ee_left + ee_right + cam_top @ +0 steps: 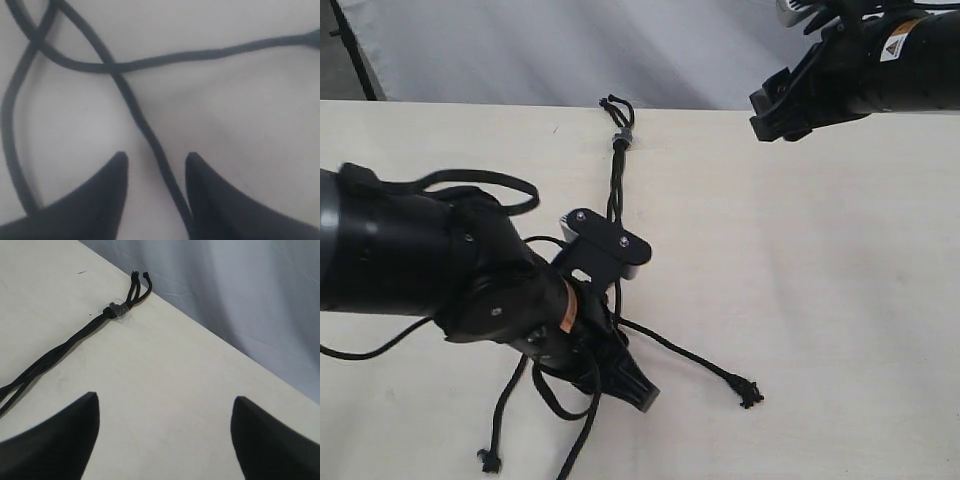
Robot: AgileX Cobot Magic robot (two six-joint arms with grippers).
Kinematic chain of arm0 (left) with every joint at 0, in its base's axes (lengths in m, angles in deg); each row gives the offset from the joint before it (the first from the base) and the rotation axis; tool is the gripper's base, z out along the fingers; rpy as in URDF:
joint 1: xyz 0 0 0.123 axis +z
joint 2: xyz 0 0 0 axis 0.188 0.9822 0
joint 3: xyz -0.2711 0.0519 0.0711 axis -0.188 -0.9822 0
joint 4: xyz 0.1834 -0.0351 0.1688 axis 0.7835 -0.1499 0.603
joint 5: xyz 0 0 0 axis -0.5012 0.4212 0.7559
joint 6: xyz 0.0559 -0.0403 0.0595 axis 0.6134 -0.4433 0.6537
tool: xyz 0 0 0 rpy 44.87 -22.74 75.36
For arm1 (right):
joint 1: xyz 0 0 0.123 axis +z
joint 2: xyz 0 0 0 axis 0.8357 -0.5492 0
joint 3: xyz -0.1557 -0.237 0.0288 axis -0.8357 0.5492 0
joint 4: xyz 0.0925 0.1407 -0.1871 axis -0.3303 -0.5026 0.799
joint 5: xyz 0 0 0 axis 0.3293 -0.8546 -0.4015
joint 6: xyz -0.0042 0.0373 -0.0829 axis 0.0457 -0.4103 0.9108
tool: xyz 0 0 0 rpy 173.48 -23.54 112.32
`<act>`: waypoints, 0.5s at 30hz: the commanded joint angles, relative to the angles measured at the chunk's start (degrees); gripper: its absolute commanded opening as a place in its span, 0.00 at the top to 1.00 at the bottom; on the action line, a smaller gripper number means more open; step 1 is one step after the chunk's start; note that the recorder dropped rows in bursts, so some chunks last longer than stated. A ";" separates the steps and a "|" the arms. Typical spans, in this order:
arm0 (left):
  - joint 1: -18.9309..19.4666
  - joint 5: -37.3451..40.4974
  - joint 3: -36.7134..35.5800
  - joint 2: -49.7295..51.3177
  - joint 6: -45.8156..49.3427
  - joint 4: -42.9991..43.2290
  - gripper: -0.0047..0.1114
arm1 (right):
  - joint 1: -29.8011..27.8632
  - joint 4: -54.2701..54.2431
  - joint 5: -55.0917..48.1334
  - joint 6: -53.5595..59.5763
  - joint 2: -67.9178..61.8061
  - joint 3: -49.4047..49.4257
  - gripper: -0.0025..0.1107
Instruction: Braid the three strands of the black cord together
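The black cord (614, 190) lies on the pale table, its looped knot and grey band (623, 135) at the far edge, also seen as the knot (118, 310) in the right wrist view. Below the band the three strands twist together, then spread under my left arm. One strand (685, 355) runs right to a frayed knot (750, 393); another ends at a frayed knot (488, 461). My left gripper (638, 392) (156, 160) is low over the table and open, with a strand (150, 140) lying between its fingers, close to one finger (200, 180). My right gripper (775, 110) (165, 405) hangs open and empty, away from the cord.
The table (820, 280) ends at its far edge against a grey-white backdrop (570, 50). Thicker black cables (490, 180) loop off the left arm over the table. The third strand (578, 450) runs off the bottom of the exterior view.
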 commanded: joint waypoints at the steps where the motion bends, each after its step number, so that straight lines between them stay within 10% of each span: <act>1: -0.89 -0.31 1.84 4.02 -0.76 0.21 0.53 | -0.24 -0.46 0.16 0.42 -0.88 0.21 0.37; 7: -0.89 1.98 4.69 9.22 -0.76 1.70 0.55 | -0.24 -0.46 0.56 0.42 -1.82 0.21 0.37; 15: -0.89 8.69 7.30 8.93 1.85 3.23 0.95 | -0.24 -0.46 1.14 0.52 -1.85 0.21 0.37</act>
